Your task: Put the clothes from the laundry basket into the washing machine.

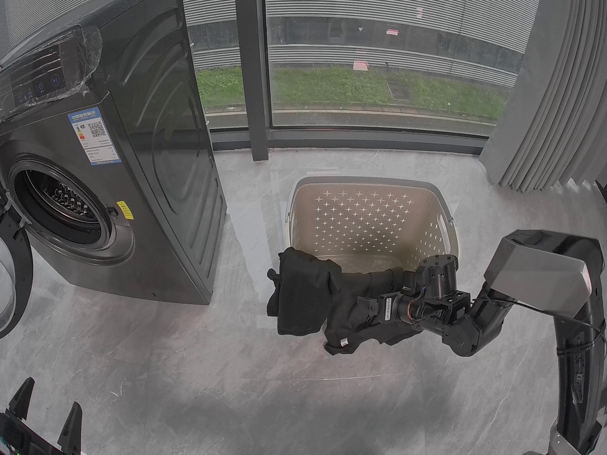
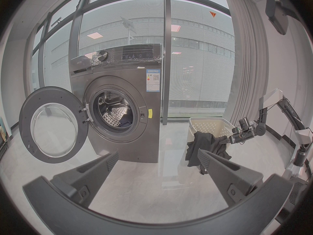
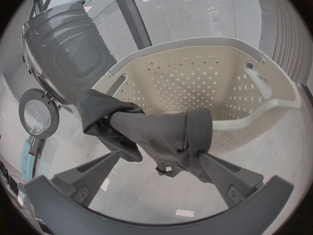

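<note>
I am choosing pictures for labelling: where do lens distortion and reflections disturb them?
Left wrist view: fisheye bends the dark window frames; the glossy pale floor mirrors the grey front-loading washing machine. Right wrist view: the rim of the beige star-pierced plastic laundry basket bulges. Head view: straighter lines, soft daylight shadows.

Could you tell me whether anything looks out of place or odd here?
Yes. The dark garment hangs draped over one finger of the open right gripper rather than pinched between both, just outside the near rim of the laundry basket; it looks loosely held and may slip off.
</note>
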